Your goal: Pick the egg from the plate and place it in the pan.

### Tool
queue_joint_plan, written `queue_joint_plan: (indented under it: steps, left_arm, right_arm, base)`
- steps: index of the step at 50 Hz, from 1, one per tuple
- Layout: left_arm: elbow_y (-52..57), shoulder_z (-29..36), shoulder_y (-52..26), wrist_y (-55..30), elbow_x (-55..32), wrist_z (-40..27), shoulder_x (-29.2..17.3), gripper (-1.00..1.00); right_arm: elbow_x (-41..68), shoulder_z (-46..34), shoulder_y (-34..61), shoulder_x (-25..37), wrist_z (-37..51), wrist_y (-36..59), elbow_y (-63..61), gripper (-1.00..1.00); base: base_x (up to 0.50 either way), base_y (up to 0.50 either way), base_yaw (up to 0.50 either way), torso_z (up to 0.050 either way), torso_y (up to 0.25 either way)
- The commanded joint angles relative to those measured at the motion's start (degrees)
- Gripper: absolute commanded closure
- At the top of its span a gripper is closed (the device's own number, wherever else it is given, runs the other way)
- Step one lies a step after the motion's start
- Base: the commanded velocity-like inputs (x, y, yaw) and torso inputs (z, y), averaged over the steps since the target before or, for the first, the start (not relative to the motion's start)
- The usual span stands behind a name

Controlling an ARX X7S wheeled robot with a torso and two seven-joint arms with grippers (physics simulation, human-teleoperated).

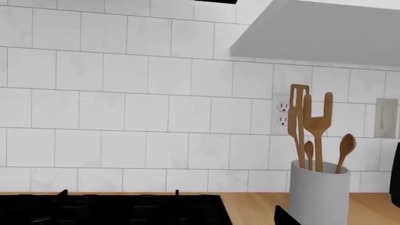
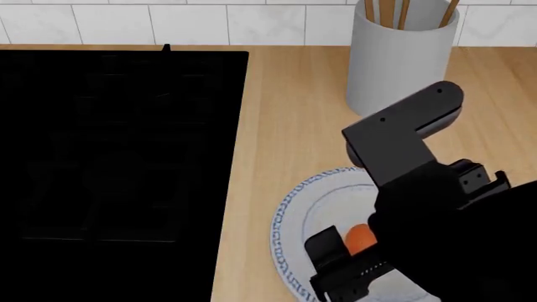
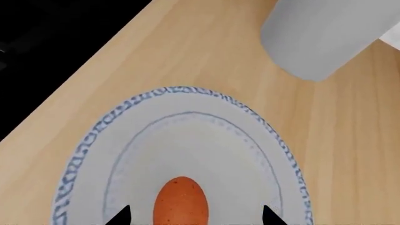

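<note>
The black stovetop [image 2: 117, 151] is filling the left of the head view, its surface too dark to make out a pan. On the wooden counter [image 2: 293, 113], a grey utensil crock [image 2: 401, 53] is holding wooden spoons [image 1: 315, 131]. The blue-rimmed plate [image 3: 187, 96] is sitting near the counter's front edge. The right gripper [image 3: 194, 216] is hovering over it, fingers apart, flanking the egg [image 3: 181, 200] lying on the plate. The left gripper's state cannot be told.
</note>
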Motion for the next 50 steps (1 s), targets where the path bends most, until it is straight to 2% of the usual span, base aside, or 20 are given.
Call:
queue_joint_plan:
  steps: [1, 14, 47, 48, 50]
  left_arm:
    - [0.00, -0.73, 0.06, -0.04, -0.22, 0.00, -0.23, -1.00]
    - [0.00, -3.24, 1.39, -1.99, -1.48, 0.00, 0.60, -1.00]
    - [0.00, -2.15, 1.21, -1.90, -0.65, 0.00, 1.08, -1.00]
    - [0.00, -2.11, 1.21, -1.74, -0.61, 0.00, 0.97, -1.00]
    - [0.00, -2.09, 1.13, -1.64, -0.62, 0.00, 0.85, -1.00]
  right_arm:
    - [-0.44, -0.35, -1.33, -0.53, 0.01, -0.02, 0.57, -1.00]
    - [-1.32, -0.44, -3.99, -1.99, -1.18, -1.33, 1.73, -1.00]
    - [-1.93, -1.34, -6.30, -1.87, -1.09, -0.83, 4.19, -1.00]
    - [-1.97, -1.37, -6.40, -2.01, -1.19, -0.80, 4.27, 1.00]
    - [-1.87, -1.30, -6.49, -2.22, -1.06, -0.82, 4.00, 1.00]
  base:
    - [0.00, 0.00, 0.00, 0.000, 0.000]
    - [0.00, 0.00, 0.00, 0.000, 0.000]
    - [0.00, 0.00, 0.00, 0.000, 0.000]
    - [0.00, 0.00, 0.00, 0.000, 0.000]
    - [0.00, 0.00, 0.00, 0.000, 0.000]
